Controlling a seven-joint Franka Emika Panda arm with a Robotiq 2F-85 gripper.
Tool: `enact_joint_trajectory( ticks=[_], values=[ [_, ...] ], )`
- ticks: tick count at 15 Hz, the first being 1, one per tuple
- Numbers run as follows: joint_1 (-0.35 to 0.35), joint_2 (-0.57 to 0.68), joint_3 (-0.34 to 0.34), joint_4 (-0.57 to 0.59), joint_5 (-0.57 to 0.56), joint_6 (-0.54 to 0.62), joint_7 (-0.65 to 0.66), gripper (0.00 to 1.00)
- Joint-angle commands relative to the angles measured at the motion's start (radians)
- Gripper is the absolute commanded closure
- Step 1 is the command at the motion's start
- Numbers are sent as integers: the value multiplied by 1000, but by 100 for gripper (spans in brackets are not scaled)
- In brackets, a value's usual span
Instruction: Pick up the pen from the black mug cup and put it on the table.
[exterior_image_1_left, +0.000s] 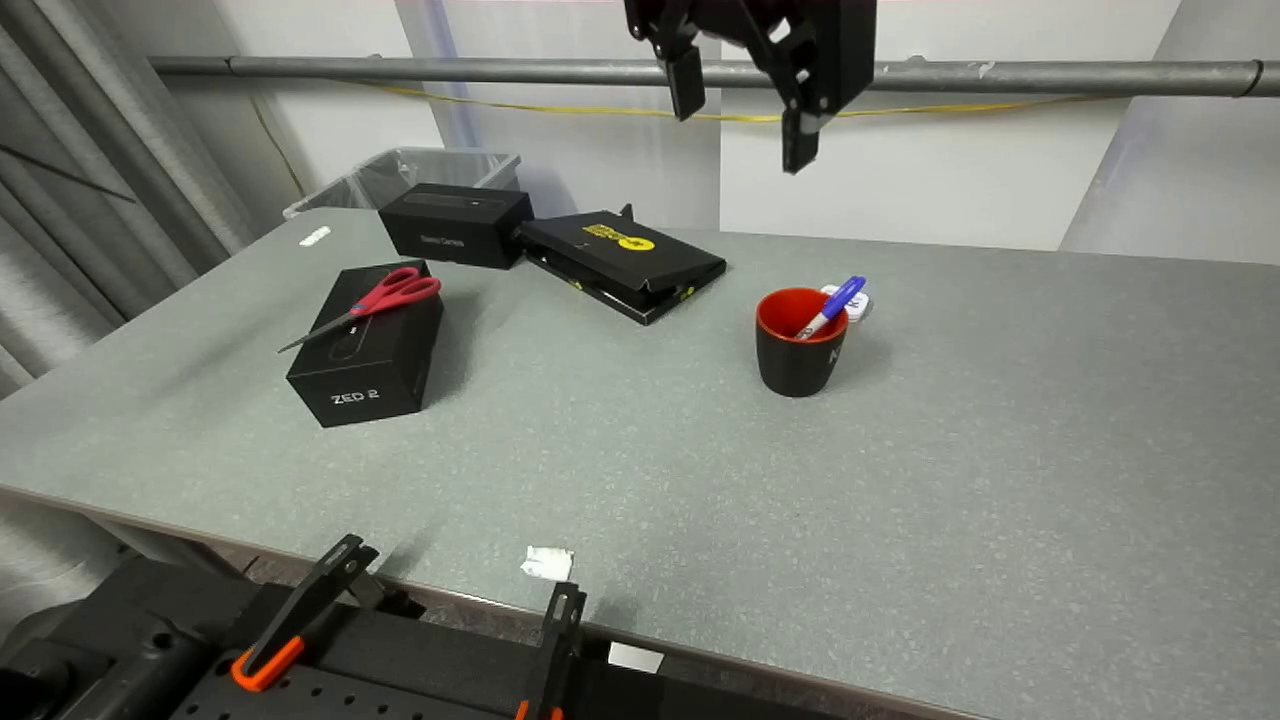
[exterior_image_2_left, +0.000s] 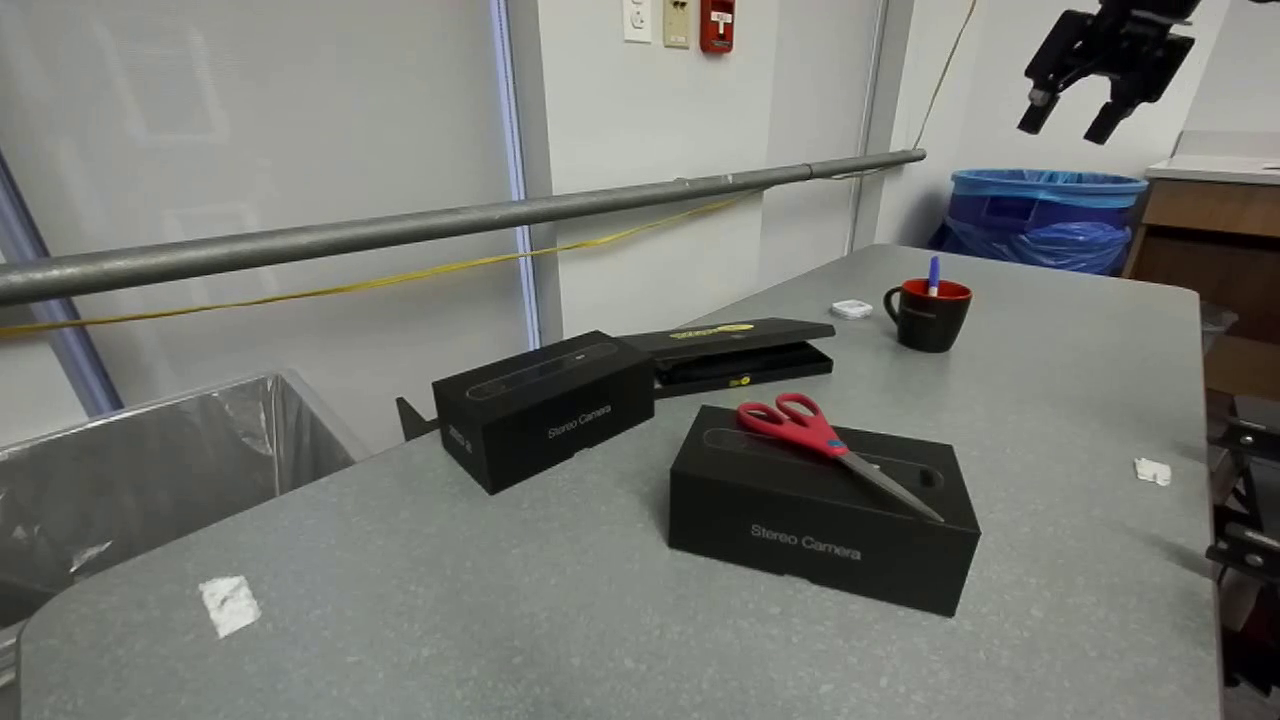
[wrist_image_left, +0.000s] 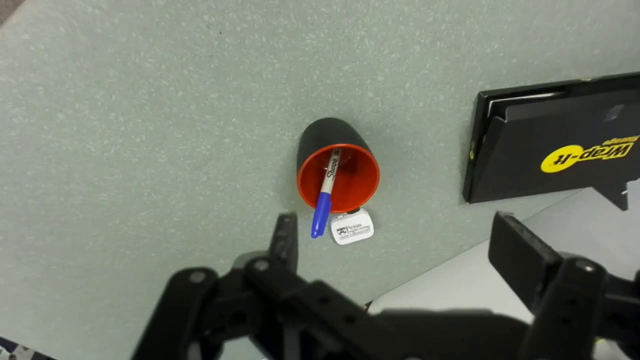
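Observation:
The black mug cup (exterior_image_1_left: 793, 366) stands upright on the grey table (exterior_image_1_left: 620, 460), its red inside showing. It shows in an exterior view (exterior_image_2_left: 928, 325) with its handle, and in the wrist view (wrist_image_left: 325, 132). The pen (exterior_image_1_left: 845, 296) leans in the mug, blue cap up over the rim and whitish barrel inside; its cap shows in an exterior view (exterior_image_2_left: 934, 272) and the pen in the wrist view (wrist_image_left: 325, 196). My gripper (exterior_image_1_left: 742, 138) is open and empty, high above the table. In the wrist view its fingers (wrist_image_left: 395, 222) are wide apart, the pen's cap lying near the left finger.
A small white case (wrist_image_left: 352, 227) lies beside the mug. A black Wrap-It box (exterior_image_1_left: 620, 250) lies tilted open nearby. Red scissors (exterior_image_1_left: 395, 290) rest on a black ZED 2 box (exterior_image_1_left: 365, 385). Another black box (exterior_image_1_left: 455, 228) and a clear bin (exterior_image_2_left: 180, 480) are farther off. A pipe runs along the wall.

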Motion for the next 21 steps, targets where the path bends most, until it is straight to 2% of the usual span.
enact_joint_trajectory(
  ticks=[1, 6, 7, 12, 14, 16, 19, 21],
  values=[
    [-13, 25, 16, 11, 7, -2, 0, 0],
    [-13, 19, 16, 9, 7, 0, -2, 0],
    [-26, 51, 38, 5, -11, 69, 48, 0],
    [-47, 278, 84, 75, -47, 247, 183, 0],
    [-90, 383, 111, 111, -142, 376, 331, 0],
    [-142, 473, 105, 171, -278, 434, 478, 0],
    [-81, 571, -12, 283, -474, 404, 692, 0],
    [-43, 623, -47, 338, -547, 382, 806, 0]
  ],
)
